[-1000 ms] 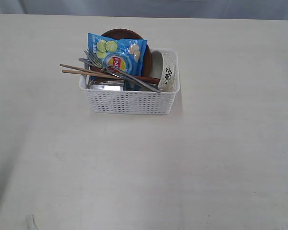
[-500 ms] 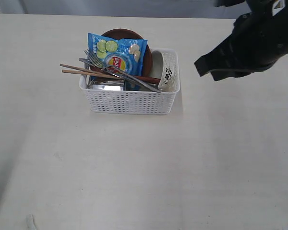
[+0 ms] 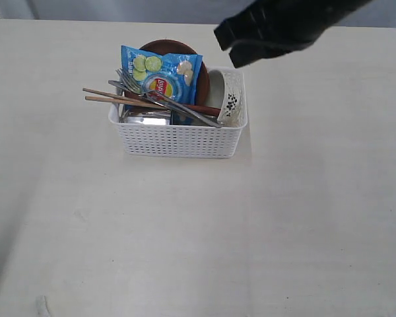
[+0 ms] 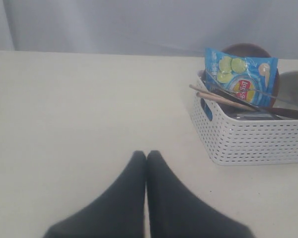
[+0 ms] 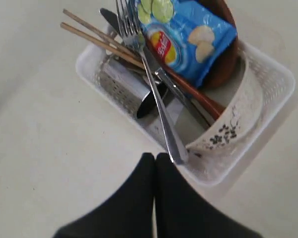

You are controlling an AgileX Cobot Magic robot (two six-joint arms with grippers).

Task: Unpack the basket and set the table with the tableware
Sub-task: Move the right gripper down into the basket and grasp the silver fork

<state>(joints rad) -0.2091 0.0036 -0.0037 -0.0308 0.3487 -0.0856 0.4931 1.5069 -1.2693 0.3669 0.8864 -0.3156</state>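
Our right claw (image 5: 155, 157), pressed together and empty, has swung in above the fully packed basket (image 3: 178, 140) standing on the surface (image 3: 284, 231); we judge unpacking is only starting.

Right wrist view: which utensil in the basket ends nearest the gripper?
The steel fork: its handle end lies right beside the shut right gripper's tips; the chopsticks and brown spoon sit farther off.

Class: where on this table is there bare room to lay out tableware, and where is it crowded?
Bare table lies on the near side of the basket and on both sides of it. Crowded: inside the basket, where fork, chopsticks and chip bag overlap; the right pincer hangs near its bowl end.
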